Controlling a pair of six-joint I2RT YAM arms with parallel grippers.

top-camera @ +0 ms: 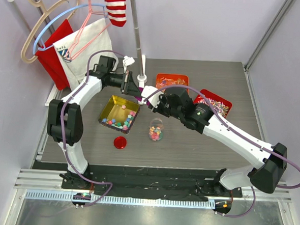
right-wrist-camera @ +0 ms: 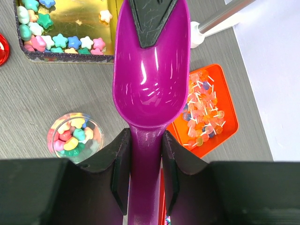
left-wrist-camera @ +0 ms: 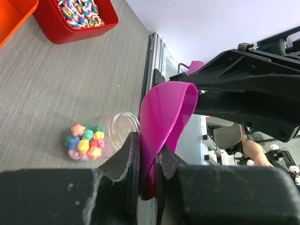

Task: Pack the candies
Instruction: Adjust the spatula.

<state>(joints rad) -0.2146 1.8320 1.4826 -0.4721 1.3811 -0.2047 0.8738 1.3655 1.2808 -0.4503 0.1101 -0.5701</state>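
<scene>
Currently: scoop handover, mid-air.
Empty magenta scoop (right-wrist-camera: 151,79) pinched by left gripper (left-wrist-camera: 146,164) at bowl rim, right gripper open around handle; candies (right-wrist-camera: 60,41) in gold tin (right-wrist-camera: 79,18), bench centre-left, some in jar (right-wrist-camera: 74,136). Next, likely: left releases, dig tin.

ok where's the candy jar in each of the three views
top external: the jar stands mid-table, just below picture centre.
left wrist: the jar is lower left, left of the magenta scoop.
right wrist: the jar is lower left, left of the scoop's handle.
shared landmark: the orange tin, beyond the jar from above, top-left corner in left wrist, right of the scoop in right wrist.
</scene>
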